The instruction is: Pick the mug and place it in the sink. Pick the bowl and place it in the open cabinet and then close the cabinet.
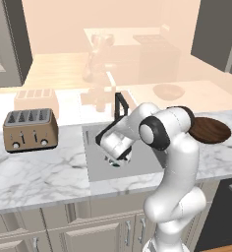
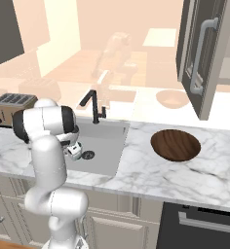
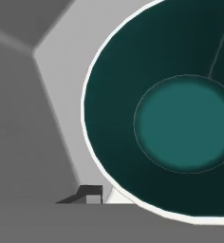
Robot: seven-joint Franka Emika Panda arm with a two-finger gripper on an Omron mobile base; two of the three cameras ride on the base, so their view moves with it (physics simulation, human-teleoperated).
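My gripper (image 1: pixel 115 161) reaches down into the sink (image 1: pixel 96 147), low over its grey floor, and is shut on the mug (image 3: pixel 180 118). In the hand view the mug's teal inside and white rim loom large, with one dark fingertip (image 3: pixel 89 192) just outside the rim. A sliver of the green mug (image 1: pixel 116 165) peeks out under the hand in the left base view. The wide dark-brown bowl (image 2: pixel 175 145) rests upright on the marble counter right of the sink (image 2: pixel 109 146). Above it the cabinet (image 2: pixel 200 53) has its door swung open.
A black faucet (image 2: pixel 93 104) stands at the sink's back edge. A toaster (image 1: pixel 30 129) sits on the counter to the left. Low drawers and doors (image 1: pixel 88 226) run below the counter, with a dark appliance front (image 2: pixel 200 223) at the lower right.
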